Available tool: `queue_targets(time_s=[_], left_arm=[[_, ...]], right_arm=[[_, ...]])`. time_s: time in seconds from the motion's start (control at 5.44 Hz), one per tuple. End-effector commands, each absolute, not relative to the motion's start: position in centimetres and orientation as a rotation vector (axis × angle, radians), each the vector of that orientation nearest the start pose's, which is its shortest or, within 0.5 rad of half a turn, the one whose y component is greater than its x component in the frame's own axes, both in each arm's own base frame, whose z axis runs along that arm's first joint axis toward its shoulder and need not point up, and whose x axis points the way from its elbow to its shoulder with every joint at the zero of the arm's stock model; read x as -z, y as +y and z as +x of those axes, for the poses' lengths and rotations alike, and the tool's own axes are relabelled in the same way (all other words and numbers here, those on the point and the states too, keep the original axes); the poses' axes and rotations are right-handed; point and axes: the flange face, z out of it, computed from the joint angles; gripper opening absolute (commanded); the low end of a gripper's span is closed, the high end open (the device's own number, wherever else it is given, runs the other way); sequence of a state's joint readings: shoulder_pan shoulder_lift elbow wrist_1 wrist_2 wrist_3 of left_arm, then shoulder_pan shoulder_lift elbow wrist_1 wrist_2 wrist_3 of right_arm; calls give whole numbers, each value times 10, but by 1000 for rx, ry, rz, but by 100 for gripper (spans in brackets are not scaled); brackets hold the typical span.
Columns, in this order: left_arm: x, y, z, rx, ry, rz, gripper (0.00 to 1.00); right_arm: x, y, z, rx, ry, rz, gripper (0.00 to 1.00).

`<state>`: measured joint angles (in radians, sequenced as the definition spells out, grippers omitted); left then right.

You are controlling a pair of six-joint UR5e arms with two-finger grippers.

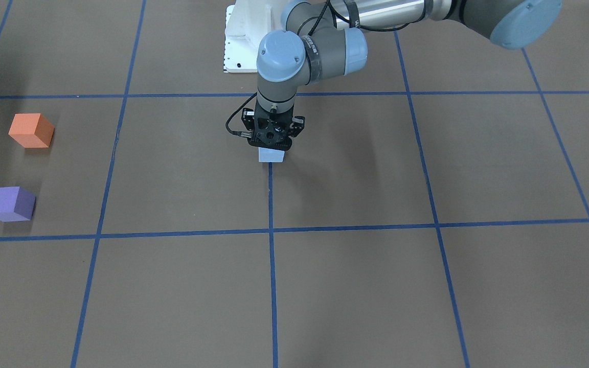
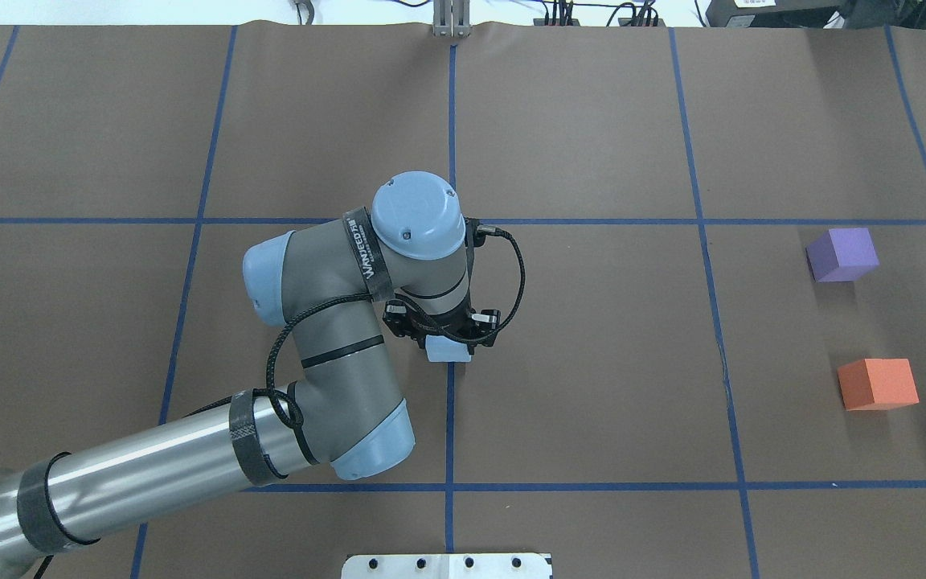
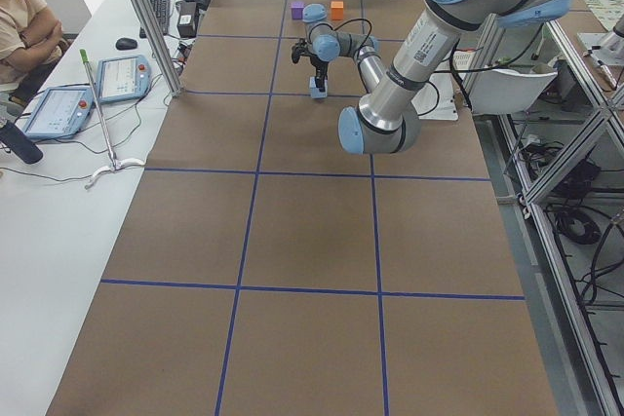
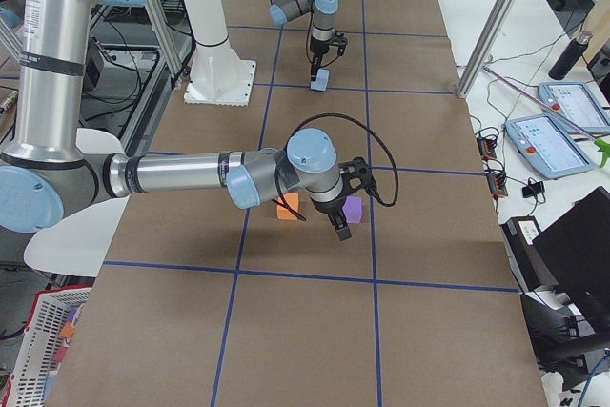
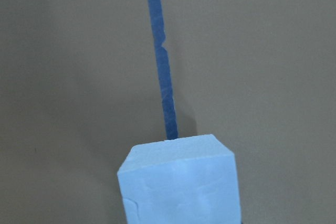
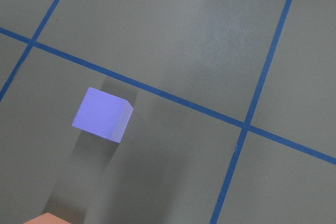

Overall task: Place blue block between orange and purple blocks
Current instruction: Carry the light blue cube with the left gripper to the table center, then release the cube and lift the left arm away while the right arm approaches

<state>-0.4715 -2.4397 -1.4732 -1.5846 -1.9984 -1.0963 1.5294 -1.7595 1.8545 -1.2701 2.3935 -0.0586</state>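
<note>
The light blue block (image 1: 272, 155) is at the table's middle, on a blue tape line, also in the overhead view (image 2: 448, 351). My left gripper (image 1: 272, 147) points straight down and is opening at its top; the left wrist view shows the block (image 5: 181, 182) close up. I cannot tell whether it touches the table. The orange block (image 2: 877, 383) and purple block (image 2: 841, 254) sit apart at the table's right end. My right gripper (image 4: 340, 226) shows only in the exterior right view, hanging near the purple block (image 4: 354, 209); I cannot tell if it is open.
The brown table carries a grid of blue tape lines (image 1: 271, 255). The white robot base plate (image 1: 241, 41) is at the robot's side. Beyond the far edge is a white desk with tablets (image 3: 58, 109), a seated person and metal posts (image 3: 146, 17).
</note>
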Motion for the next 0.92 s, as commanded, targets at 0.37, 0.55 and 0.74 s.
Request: queue_targets(time_s=[0.37, 0.55, 0.74], left_arm=[[-149, -491, 481, -187, 859, 73, 100], [-199, -514, 406, -241, 810, 129, 100], [-255, -536, 323, -273, 754, 199, 100]], right_arm=[[-492, -443, 6, 124, -956, 336, 100], [-442, -446, -36, 56, -1010, 282, 100], [-383, -445, -92, -10, -1051, 233, 100]])
